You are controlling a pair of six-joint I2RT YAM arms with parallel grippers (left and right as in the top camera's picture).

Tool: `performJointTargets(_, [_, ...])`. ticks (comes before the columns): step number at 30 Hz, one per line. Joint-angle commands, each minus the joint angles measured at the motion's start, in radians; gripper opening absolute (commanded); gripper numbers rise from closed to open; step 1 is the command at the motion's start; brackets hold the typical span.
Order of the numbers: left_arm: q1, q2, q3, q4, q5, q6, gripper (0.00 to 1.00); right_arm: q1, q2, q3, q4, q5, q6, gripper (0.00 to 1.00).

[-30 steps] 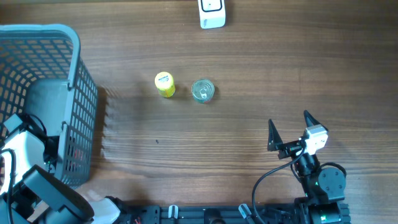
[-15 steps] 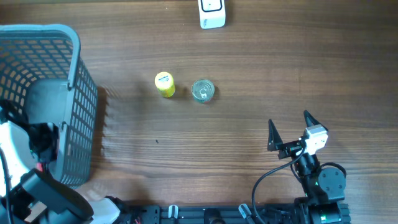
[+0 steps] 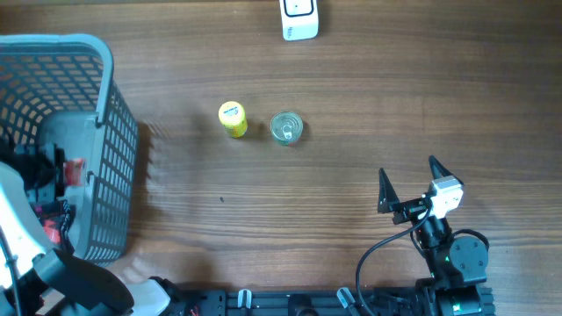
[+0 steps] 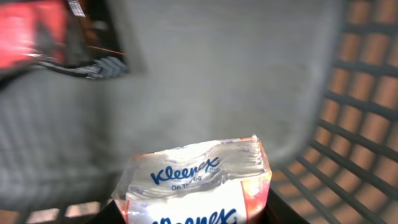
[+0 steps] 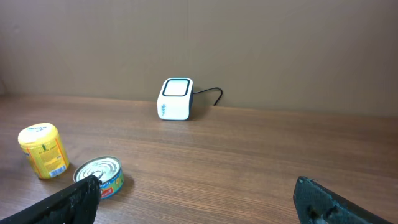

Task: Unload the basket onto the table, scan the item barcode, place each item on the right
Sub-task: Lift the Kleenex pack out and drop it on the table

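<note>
1. Tissue pack (image 4: 196,180), between the fingers of L gripper (image 4: 193,218): blue script "Kleenex", w/ small "On The Go" just beneath.
2. Same pack, edge nearest the gripper: second "Kleenex", cut off by the frame.
3. Red-black packet (image 4: 50,37), beyond the pack, up-left of the gripper: white barcode tag (image 4: 76,7), digits illegible.
4. Yellow can (image 5: 43,150) and tin (image 5: 99,177), ahead-left of R gripper (image 5: 202,202): printed labels, too small to read.
</note>
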Motion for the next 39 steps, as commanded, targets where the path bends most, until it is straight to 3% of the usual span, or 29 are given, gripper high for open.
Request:
performJointTargets(1, [-0.055,-0.042,0.068,-0.001,0.078,0.001,0.45,0.004,-0.001,-0.001,0.006,0.013,-0.006,1.00])
performJointTargets(14, [-0.260,-0.084,0.352,0.070,0.332,-0.034,0.48,0.004,-0.001,-0.001,0.006,0.013,-0.006,1.00])
performJointTargets(20, [-0.364,-0.107,0.475,0.143,0.346,-0.090,0.51,0.004,-0.001,-0.001,0.006,0.013,-0.006,1.00])
performJointTargets(29, [-0.529,-0.136,0.485,0.244,0.436,-0.087,0.51,0.004,-0.001,-0.001,0.006,0.013,-0.006,1.00])
performJointTargets(39, [-0.774,-0.122,0.481,0.230,0.450,0.084,0.55,0.004,-0.001,-0.001,0.006,0.013,-0.006,1.00])
